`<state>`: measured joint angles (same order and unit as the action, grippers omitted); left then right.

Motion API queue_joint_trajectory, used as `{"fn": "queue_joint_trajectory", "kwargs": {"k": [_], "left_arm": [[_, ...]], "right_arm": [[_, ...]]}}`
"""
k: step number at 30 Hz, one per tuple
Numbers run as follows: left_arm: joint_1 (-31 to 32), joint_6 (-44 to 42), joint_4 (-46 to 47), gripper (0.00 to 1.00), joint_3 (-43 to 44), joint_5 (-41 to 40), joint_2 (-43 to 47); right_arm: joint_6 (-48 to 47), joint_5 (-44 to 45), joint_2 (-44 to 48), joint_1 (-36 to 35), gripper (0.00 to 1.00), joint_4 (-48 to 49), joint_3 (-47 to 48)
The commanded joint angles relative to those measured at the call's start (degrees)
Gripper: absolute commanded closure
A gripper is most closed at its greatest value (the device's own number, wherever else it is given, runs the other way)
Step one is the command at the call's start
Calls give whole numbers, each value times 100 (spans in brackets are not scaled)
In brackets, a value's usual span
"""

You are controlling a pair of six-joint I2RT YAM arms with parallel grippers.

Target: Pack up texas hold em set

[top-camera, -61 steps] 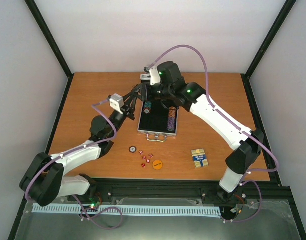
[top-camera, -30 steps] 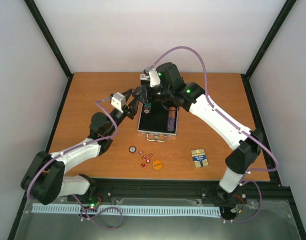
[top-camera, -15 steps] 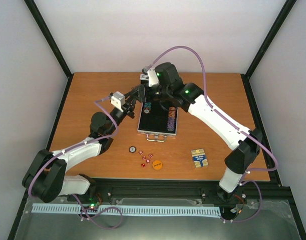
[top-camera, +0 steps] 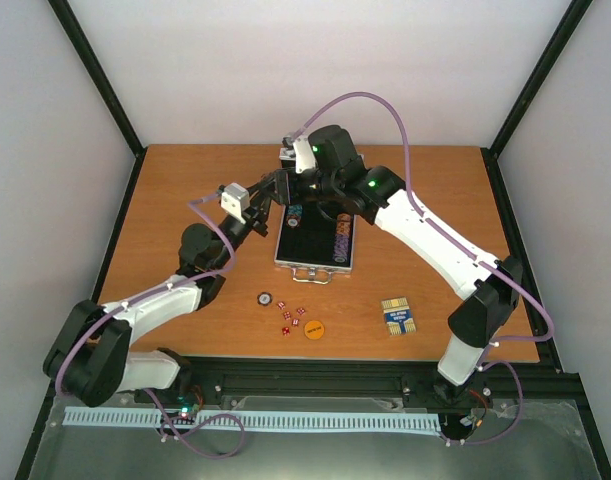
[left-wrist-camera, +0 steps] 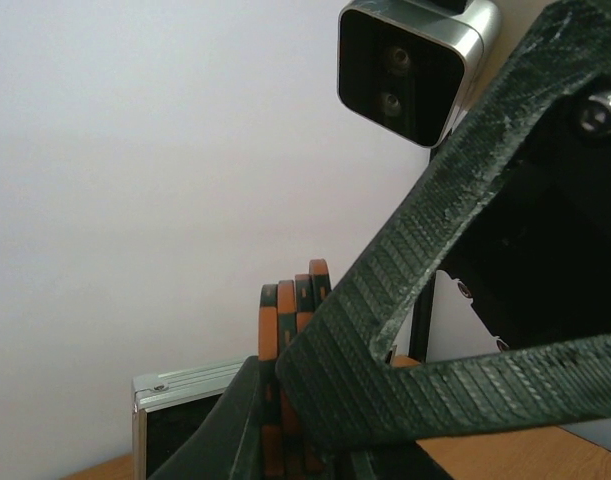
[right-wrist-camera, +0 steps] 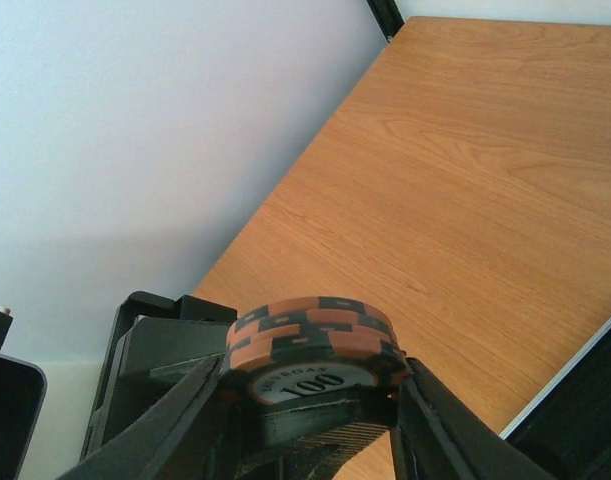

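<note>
The right gripper (right-wrist-camera: 307,405) was clamped on a stack of orange-and-black poker chips (right-wrist-camera: 310,335) near the aluminium case (top-camera: 320,258). The left gripper (top-camera: 272,190), fingers nearly together, was closed on the same stack.

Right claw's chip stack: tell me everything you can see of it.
The chip stack is a few round poker chips, orange with black edge stripes, plastic-looking and neatly aligned. The face towards the wrist camera has a white centre marked 100. The right claw grips the stack by its rim between two dark fingers, with the wooden table behind it. The exact count is hard to tell.
</note>
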<state>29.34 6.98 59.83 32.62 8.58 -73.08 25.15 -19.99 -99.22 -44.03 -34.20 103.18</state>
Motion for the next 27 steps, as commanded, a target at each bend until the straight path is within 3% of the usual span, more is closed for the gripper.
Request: {"fn": "queue_joint_trajectory", "kwargs": {"k": [1, 6, 17, 22, 27], "left_arm": [[89, -127, 1317, 99, 570, 472, 481], [89, -93, 1167, 99, 536, 463, 580], [89, -13, 984, 99, 476, 490, 584], [89, -50, 825, 99, 365, 498, 638], [89, -134, 447, 99, 316, 596, 787]], "right_arm": [[-339, -416, -559, -416, 54, -1454, -321], [-405, -333, -581, -418, 35, -1530, -204], [-393, -114, -436, -413, 22, -1484, -139], [-322, 264, -282, -405, 5, -1373, 47], [-238, 400, -205, -316, 2, -1129, 102]]}}
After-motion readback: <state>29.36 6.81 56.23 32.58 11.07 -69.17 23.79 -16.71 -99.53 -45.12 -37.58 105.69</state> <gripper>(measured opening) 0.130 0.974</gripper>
